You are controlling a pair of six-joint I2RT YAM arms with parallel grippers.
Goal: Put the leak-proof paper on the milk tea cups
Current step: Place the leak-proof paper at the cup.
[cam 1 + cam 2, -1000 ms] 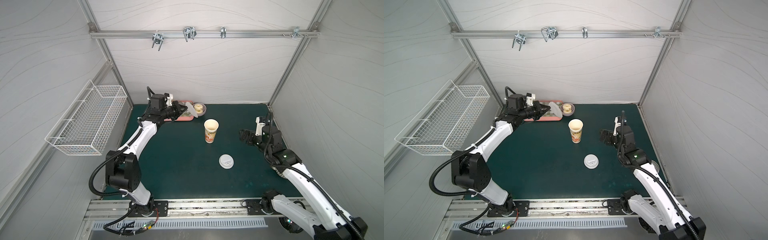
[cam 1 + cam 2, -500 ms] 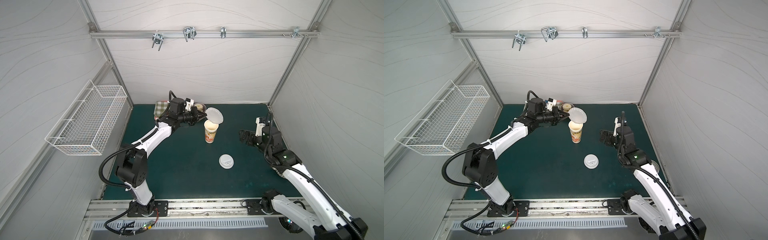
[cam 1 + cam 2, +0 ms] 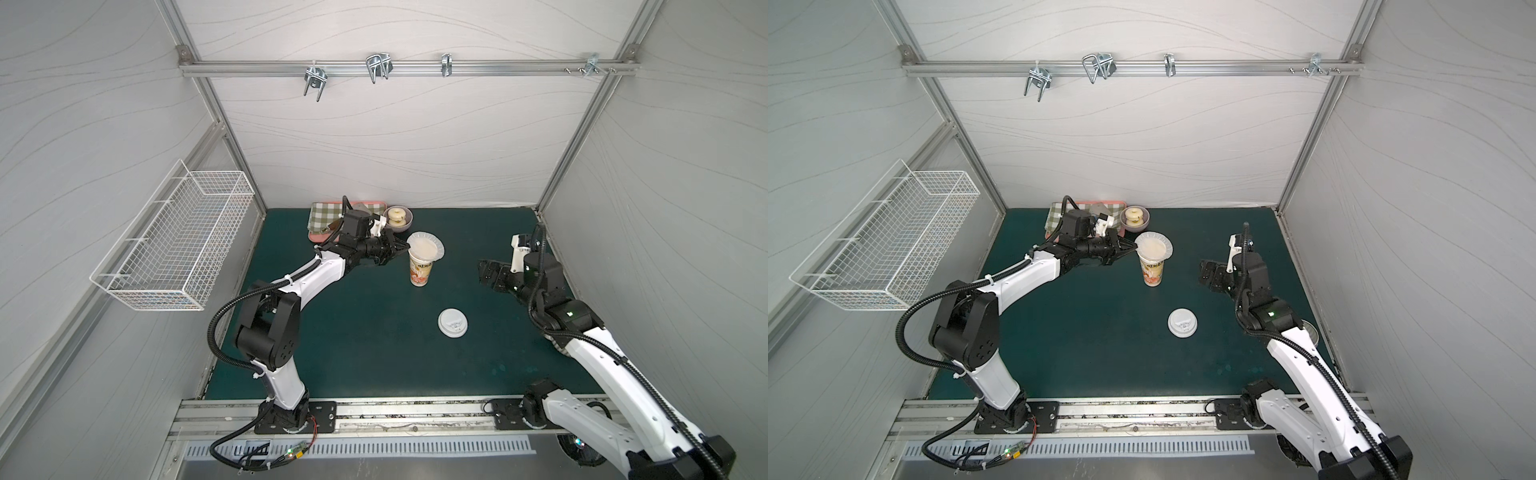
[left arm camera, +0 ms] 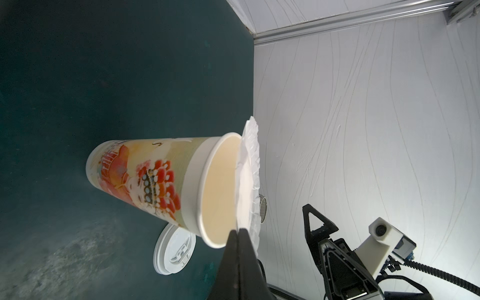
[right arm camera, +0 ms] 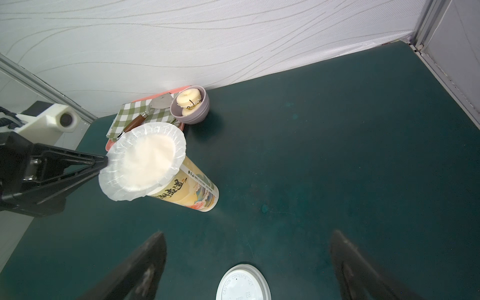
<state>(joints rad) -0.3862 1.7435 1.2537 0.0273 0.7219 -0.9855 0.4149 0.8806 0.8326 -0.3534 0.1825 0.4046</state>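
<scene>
Within the last second the left pincer (image 3: 405,248) has carried the paper (image 3: 425,248) from the tray (image 3: 318,237) at the back of the counter (image 3: 374,353) to the cup (image 3: 420,274), upright just above centre frame. The paper now covers the mouth, though the left wrist view shows it lifted off the near rim. The left pincer is clamped on its edge. The right pincer (image 3: 484,273) stays spread wide at right. Lowering and letting go look next.

We worked in a robot lab cell: white panel walls (image 3: 374,145), aluminium frame (image 3: 395,68), wire basket (image 3: 174,245), green-matted table (image 3: 374,353).
</scene>
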